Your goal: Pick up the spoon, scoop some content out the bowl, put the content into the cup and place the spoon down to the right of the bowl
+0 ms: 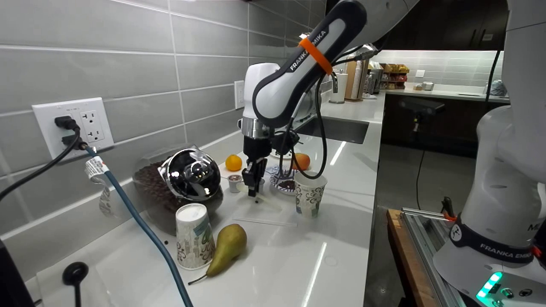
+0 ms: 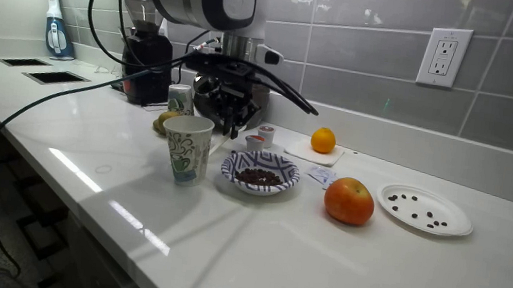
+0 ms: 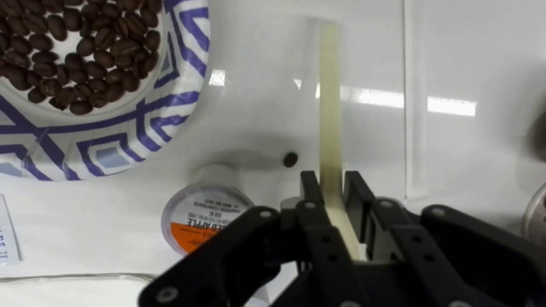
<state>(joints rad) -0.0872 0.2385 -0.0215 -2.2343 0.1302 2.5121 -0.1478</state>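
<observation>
Judging from beside the counter [image 2: 319, 269], I'd put the task barely into its first step. Arm [image 1: 273, 98] bent low; its gripper [image 3: 332, 181], best seen in the wrist view, has both fingers [image 3: 310, 187] clamped on a pale strip I take for the spoon [image 3: 330, 98]. Scooping end unclear; lifted or lying, can't tell. Spoon is beside the bowl [image 2: 288, 168], not over it. Left to do, by my reading: dig into the bowl's coffee beans [image 3: 94, 69], tip some into the cup [image 2: 186, 155], lay the spoon right of the bowl. Cup stands upright, just beside the bowl, gap between; its floor is hidden from me.

Count, largest down:
- Arm: one.
- Black machine [image 2: 150, 89] with a hopper, grinder by the look: one.
- Clear jar [image 1: 160, 213] with a chrome lid [image 1: 194, 175]: one.
- White plate [image 2: 460, 220]: one, beans [image 2: 414, 216] scattered on it too small to count surely.
- Bowl: one, patterned paper.
- Cup: two of the kind, counting an overturned cup [image 1: 195, 238] near the pear [image 1: 228, 247].
- Pear: one.
- Red fruit [image 2: 349, 200], apple or tomato: one.
- Orange [image 2: 323, 140]: one.
- Black scoop [image 1: 75, 273]: one, well apart from the gripper.
- Spoon: one.
- Pods [image 2: 254, 143]: two, just beside each other.
- Loose bean [image 3: 290, 160] near the gripper: one.
</observation>
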